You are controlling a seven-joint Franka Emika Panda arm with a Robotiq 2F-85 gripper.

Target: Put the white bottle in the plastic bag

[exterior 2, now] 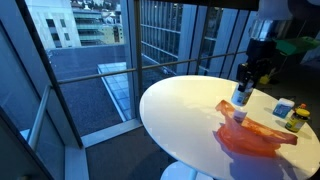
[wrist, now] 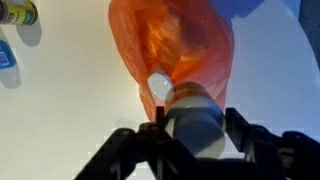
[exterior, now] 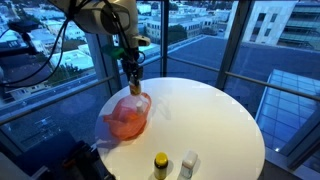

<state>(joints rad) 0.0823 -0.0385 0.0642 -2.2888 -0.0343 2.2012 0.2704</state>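
White plastic bottle (wrist: 186,108) fills the near part of the wrist view, clamped between the two dark fingers (wrist: 148,134) of the claw (wrist: 192,128), one on each side of its body. Its base points away from the camera, toward the orange plastic bag (wrist: 175,40) that lies crumpled just beyond it on the round white desk (wrist: 70,110). The bottle overlaps the near edge of the bag; whether it touches the plastic cannot be told.

In both exterior views the claw (exterior: 133,74) (exterior 2: 244,82) hangs downward from the arm, with the bottle (exterior: 134,87) (exterior 2: 241,97) at its tip, right above one end of the bag (exterior: 125,118) (exterior 2: 256,136).

Farther off on the desk (exterior: 220,120) (exterior 2: 180,108), well apart from the bag, a dark bottle with a yellow cap (exterior: 160,165) (exterior 2: 296,120) stands just beside a small white container (exterior: 188,163) (exterior 2: 283,108).

Beyond the desk, tall glass windows (exterior: 200,25) (exterior 2: 150,40) look out on city buildings.
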